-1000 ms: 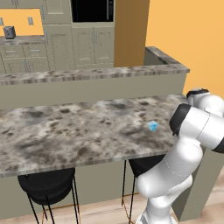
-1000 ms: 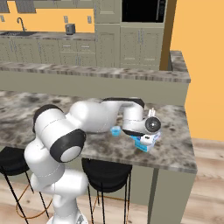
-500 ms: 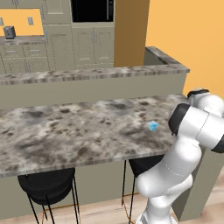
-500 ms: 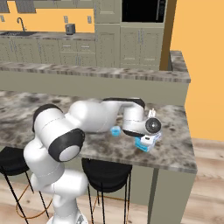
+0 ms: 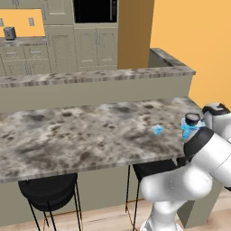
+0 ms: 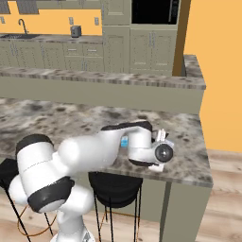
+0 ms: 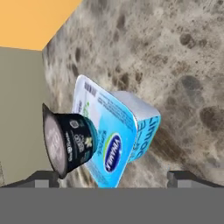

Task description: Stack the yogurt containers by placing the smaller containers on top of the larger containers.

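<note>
In the hand view a dark round yogurt cup point(image 7: 70, 140) with a pale lavender top rests on the lid of a larger light-blue yogurt tub point(image 7: 118, 135). My gripper point(image 7: 113, 178) is open, its fingertips point(image 7: 43, 177) wide apart on either side of the stack and touching neither container. The left base view shows the same dark cup point(image 5: 192, 118) on the light-blue tub point(image 5: 187, 131) near the counter's right end, beside my arm. A smaller light-blue yogurt tub point(image 5: 157, 130) stands alone to its left; in the right base view this small tub point(image 6: 124, 142) peeks out behind my arm.
The grey marbled counter point(image 5: 81, 135) ends just right of the stack, with an orange wall beyond. A raised ledge point(image 5: 90, 76) runs along its far side. Black stools point(image 5: 47, 189) stand under the near edge.
My jaws have gone from shut to wide open, letting go of the dark cup, which now rests on the larger light-blue tub. The small tub has not moved.
</note>
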Available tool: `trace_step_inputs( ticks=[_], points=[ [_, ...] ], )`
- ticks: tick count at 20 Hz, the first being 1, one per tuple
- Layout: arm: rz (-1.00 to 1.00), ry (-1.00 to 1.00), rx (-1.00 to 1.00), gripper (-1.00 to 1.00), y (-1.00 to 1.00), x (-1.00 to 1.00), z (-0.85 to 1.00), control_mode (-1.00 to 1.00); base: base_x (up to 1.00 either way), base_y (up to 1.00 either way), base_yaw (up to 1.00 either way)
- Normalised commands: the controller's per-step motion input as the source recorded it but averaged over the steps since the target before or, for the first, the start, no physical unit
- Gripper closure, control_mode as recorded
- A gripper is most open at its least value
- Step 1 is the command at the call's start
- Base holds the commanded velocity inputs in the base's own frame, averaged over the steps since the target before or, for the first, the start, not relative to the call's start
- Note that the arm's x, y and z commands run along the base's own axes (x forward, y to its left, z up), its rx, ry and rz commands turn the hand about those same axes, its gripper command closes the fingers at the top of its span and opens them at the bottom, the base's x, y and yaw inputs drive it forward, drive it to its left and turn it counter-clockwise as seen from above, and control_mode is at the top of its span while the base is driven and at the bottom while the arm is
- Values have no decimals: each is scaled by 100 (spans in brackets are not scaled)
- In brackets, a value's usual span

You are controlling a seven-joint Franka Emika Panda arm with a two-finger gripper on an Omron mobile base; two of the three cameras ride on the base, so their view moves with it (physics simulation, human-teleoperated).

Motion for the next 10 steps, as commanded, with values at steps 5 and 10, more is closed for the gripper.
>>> trace_step_inputs(
  ticks=[5,10],
  points=[
    [0,2,-5,-100,64,-28,23,-100,0,0,0],
    [0,13,-16,-100,92,0,9,-100,0,0,0]
  ],
)
